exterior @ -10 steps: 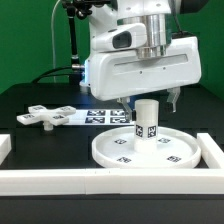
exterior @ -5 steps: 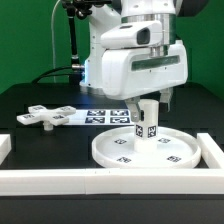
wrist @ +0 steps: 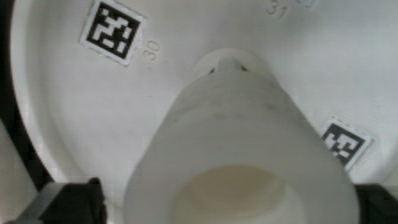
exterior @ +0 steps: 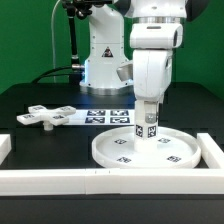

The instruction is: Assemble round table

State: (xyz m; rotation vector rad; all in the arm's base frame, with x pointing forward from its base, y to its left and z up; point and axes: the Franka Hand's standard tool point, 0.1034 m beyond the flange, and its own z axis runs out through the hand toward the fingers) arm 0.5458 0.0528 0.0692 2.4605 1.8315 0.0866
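Observation:
The large round white disc [exterior: 145,150] lies flat on the table, tags facing up; it also fills the wrist view [wrist: 71,110]. The short white post [exterior: 147,129] stands upright near the disc's middle, tags on its side. My gripper [exterior: 148,110] is straight above the post and lowered over its top, which is hidden in the exterior view. In the wrist view the post [wrist: 231,150] rises between my dark fingers [wrist: 68,203], which stand close on either side with a thin gap, open. The cross-shaped foot [exterior: 45,116] lies at the exterior view's left.
The marker board [exterior: 100,117] lies behind the disc. White border walls run along the front [exterior: 90,180] and the exterior view's right [exterior: 213,150]. The arm's white base [exterior: 100,60] stands at the back.
The hand has turned about an eighth of a turn around the vertical over the post, from broadside to narrow-side on. The post and disc have stayed in place.

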